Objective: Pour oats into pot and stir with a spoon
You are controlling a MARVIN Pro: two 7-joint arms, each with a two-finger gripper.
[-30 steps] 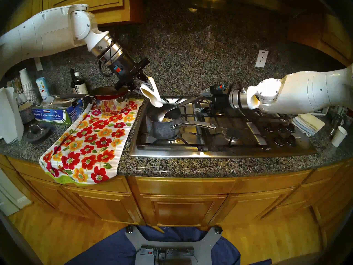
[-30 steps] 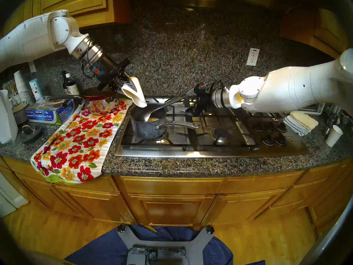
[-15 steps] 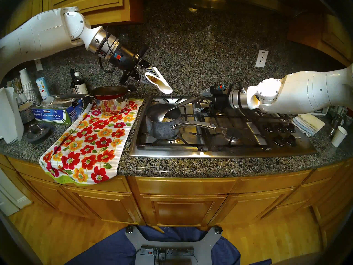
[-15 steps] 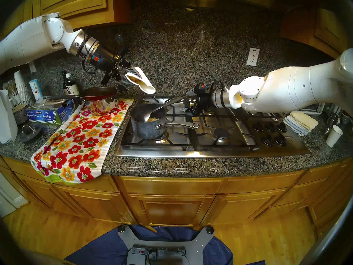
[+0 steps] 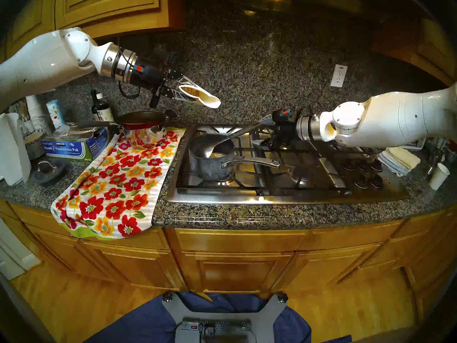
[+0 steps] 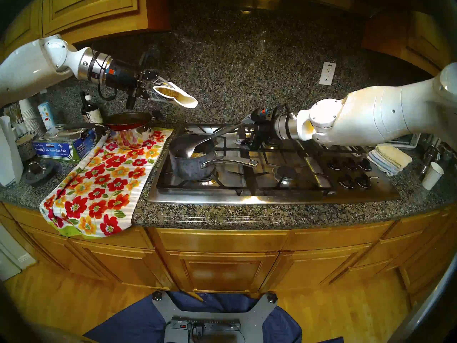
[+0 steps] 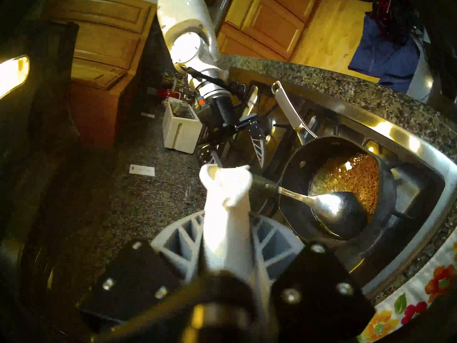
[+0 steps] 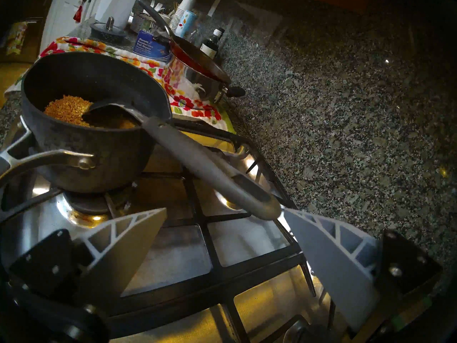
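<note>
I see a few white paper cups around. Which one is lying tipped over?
The squashed paper cup held in the left hand, tipped sideways in the air. The cup at the counter's right end stands upright.

The pot [image 5: 212, 159] sat on the front left burner of the stove [image 5: 284, 196], its handle pointing right. The oats [image 8: 66, 112] lay inside it, and the spoon [image 5: 230, 140] leaned in it, handle rising right over the back grate. A floral towel [image 5: 118, 184] lay left of the stove, a stacked pan and pot [image 5: 142, 129] on its far end. A squashed paper cup [image 5: 200, 97] hung above, behind the pot.
</note>
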